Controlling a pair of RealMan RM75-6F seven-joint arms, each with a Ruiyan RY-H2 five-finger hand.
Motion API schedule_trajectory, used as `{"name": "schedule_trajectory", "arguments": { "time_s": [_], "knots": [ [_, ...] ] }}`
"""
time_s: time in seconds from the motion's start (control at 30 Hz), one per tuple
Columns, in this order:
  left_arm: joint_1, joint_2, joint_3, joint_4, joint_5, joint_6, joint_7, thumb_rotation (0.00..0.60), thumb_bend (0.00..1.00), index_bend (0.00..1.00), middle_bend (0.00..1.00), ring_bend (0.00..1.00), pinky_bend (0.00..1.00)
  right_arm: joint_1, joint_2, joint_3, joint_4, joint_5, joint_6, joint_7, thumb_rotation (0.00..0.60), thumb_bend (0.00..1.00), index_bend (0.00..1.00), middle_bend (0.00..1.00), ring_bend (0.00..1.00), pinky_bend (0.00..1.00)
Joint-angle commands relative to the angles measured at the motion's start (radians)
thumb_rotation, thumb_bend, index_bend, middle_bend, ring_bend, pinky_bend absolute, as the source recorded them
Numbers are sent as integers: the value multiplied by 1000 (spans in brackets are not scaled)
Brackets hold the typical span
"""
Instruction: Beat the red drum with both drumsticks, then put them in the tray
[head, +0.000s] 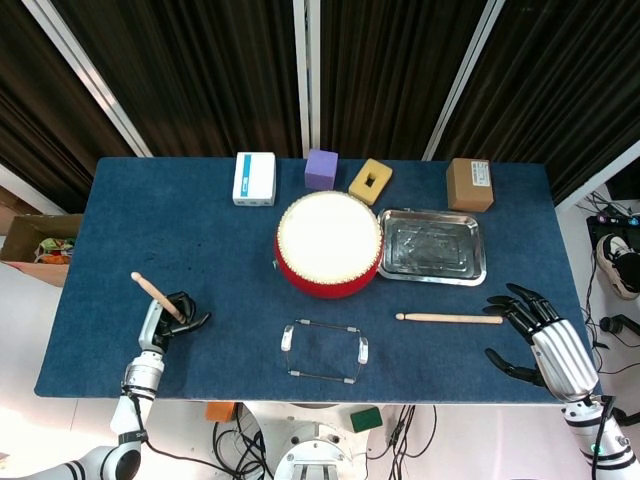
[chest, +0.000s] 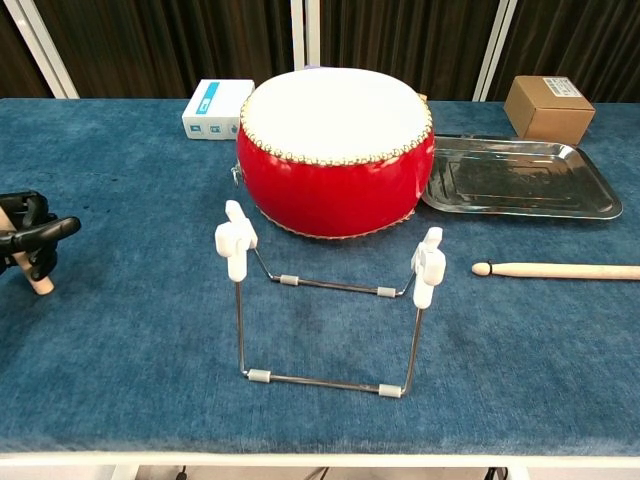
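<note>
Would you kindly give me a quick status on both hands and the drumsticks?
Left hand grips one drumstick. Right hand open beside second drumstick, not touching it. Red drum and tray unobstructed; wire stand sits before the drum.

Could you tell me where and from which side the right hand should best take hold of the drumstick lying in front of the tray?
Probably the butt end of the drumstick, nearest the open right hand. It lies flat on the table, its tip toward the wire stand, so come from above at the right end, fingers closing across the shaft.
</note>
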Motion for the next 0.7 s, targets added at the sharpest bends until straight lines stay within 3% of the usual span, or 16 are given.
{"name": "schedule_trajectory", "arguments": {
  "time_s": [0.03,0.23,0.7],
  "knots": [
    [4,-7,-9,5,-6,5,-4,600,122,816,881,828,868,-1,-1,1,1,0,2,1,600,176,340,297,113,227],
    [7,-13,-17,12,-10,3,-6,600,180,872,952,896,988,-4,-2,2,1,-1,6,0,600,176,340,297,112,227],
    [-4,-8,3,71,38,17,104,600,529,979,1000,988,1000,-5,7,-3,-9,4,-15,-10,600,176,340,304,122,227]
  ]
}}
